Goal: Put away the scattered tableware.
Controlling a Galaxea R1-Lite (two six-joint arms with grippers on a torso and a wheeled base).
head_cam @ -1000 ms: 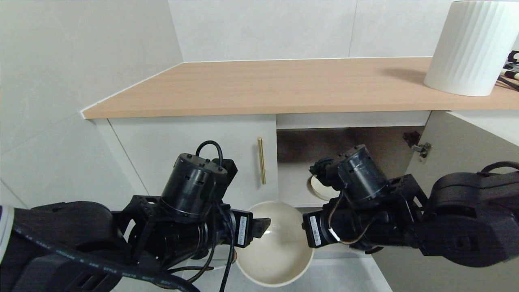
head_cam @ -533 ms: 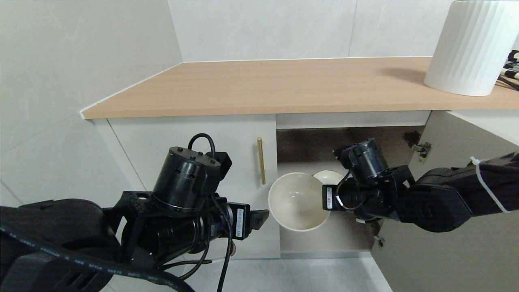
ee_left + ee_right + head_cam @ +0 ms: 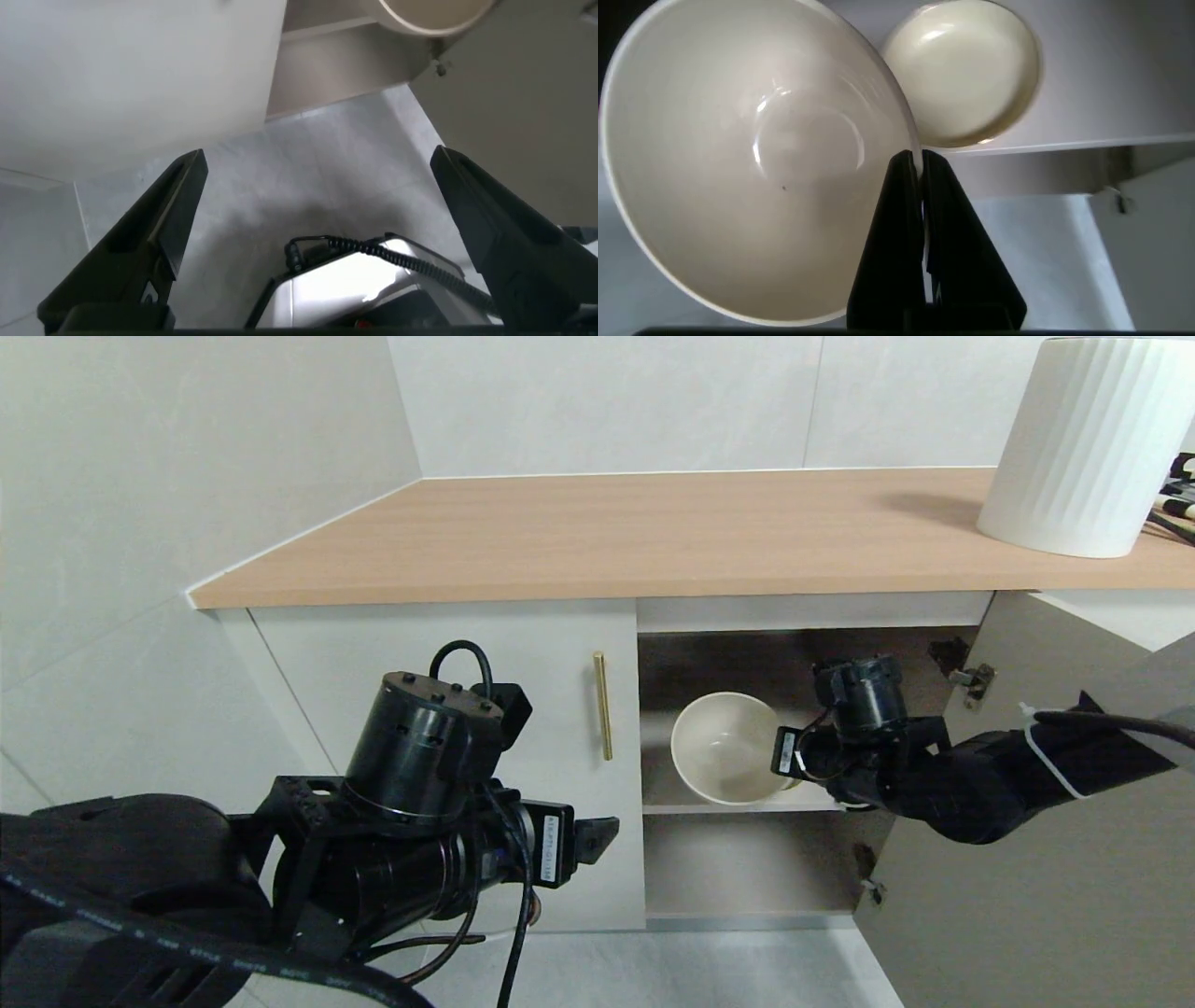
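Right gripper [image 3: 921,168] is clamped on the rim of the cream ceramic bowl [image 3: 721,747] at the white cabinet shelf [image 3: 709,809]. Left gripper [image 3: 318,182] has its fingers apart and is empty.

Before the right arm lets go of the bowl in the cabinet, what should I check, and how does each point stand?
1. Grip: right gripper shut on the rim of the bowl: ok.
2. Access: cabinet door swung open: ok.
3. Bowl level: not ok; it is tilted, with its opening toward the robot.
4. Bowl resting on the shelf: cannot tell.
5. Gap between bowl and shallow dish on the shelf: cannot tell; they overlap in the right wrist view.
6. Other arm: left gripper open, in front of the closed door, clear of the opening: ok.
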